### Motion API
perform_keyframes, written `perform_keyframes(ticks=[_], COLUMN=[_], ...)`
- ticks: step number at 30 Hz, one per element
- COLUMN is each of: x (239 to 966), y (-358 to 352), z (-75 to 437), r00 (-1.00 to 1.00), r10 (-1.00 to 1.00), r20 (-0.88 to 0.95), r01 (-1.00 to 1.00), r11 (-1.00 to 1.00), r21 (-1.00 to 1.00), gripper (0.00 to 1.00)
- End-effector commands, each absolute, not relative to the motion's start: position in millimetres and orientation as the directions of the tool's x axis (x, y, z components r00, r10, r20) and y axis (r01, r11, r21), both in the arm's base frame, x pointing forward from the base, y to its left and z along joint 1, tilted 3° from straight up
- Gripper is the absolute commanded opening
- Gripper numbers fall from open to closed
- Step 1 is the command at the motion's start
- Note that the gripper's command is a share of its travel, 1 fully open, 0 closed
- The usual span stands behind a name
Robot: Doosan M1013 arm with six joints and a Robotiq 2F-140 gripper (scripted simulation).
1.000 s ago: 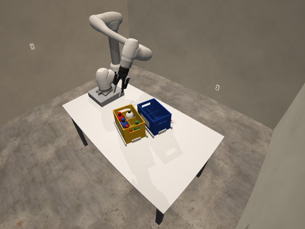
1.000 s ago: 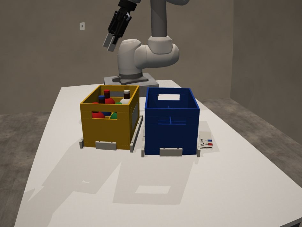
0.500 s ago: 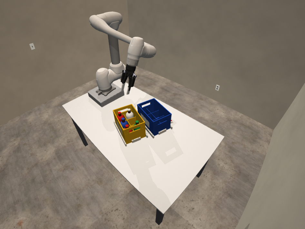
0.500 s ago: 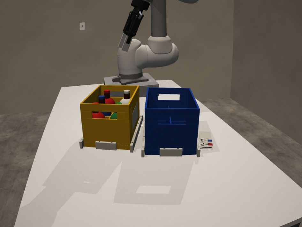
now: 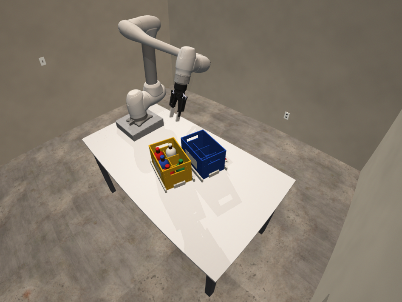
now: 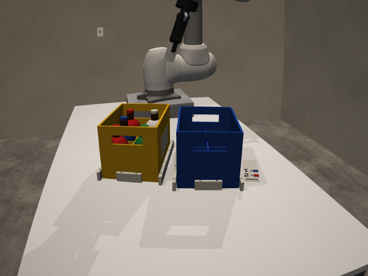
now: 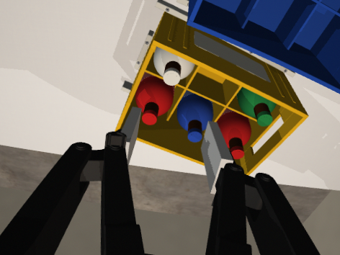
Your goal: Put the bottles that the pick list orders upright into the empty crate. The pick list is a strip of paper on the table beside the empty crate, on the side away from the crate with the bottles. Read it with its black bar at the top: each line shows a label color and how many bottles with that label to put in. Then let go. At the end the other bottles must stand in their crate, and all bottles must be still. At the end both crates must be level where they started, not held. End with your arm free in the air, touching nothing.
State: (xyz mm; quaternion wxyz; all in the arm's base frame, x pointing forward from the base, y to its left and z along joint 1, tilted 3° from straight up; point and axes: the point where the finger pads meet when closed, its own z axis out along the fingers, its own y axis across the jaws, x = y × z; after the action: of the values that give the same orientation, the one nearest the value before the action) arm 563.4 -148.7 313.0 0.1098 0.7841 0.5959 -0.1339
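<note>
- Read the pick list [image 5: 228, 160] [image 6: 251, 173] beside the blue crate [image 5: 212, 167] [image 6: 207, 169] [image 7: 216, 21] from its black bar: red, two; blue, one.
- Locate the ordered items in the yellow crate [image 5: 177, 178] [image 6: 130, 160] [image 7: 176, 32]: one red bottle [image 5: 158, 154] [image 6: 132, 122] [image 7: 155, 95] near the arm end, the blue bottle [image 5: 162, 161] [image 6: 123, 118] [image 7: 194, 109] next in that row, and the second red bottle [image 5: 167, 166] [image 6: 119, 140] [image 7: 235, 127] beyond it.
- Leave the white bottle [image 5: 171, 151] [image 6: 153, 123] [image 7: 181, 65] and green bottle [image 5: 180, 161] [image 6: 144, 126] [image 7: 256, 101] in place; neither is ordered.
- Note that the gripper [image 5: 174, 116] [image 6: 170, 56] [image 7: 172, 129] is released, fingers partly spread around nothing, and tilted above crate height. This spread probably suits a neck approach between dividers without striking neighbours.
- Treat this as the approach stage: no bottle is seen in the blue crate, so you likely have all three transfers ahead.
- Straighten the gripper before descending; a slanted entry could catch the rim or tip a bottle.
- Rely on the dividers to keep bottles upright, and on the stop blocks [image 5: 179, 184] [image 6: 129, 177] [image 7: 126, 85] to limit crate sliding. Lift vertically, since neither would prevent a crate from being raised.
</note>
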Motion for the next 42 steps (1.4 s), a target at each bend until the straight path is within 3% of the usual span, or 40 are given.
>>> perform_keyframes(ticks=[1,42], x=[569,611], y=[-135,44], z=[312,305], r00=[0.268,0.735], r10=[0.902,0.666], r20=[-0.338,-0.129], r01=[0.96,0.679], r11=[-0.278,-0.721], r21=[0.019,0.139], gripper=[0.38,0.38])
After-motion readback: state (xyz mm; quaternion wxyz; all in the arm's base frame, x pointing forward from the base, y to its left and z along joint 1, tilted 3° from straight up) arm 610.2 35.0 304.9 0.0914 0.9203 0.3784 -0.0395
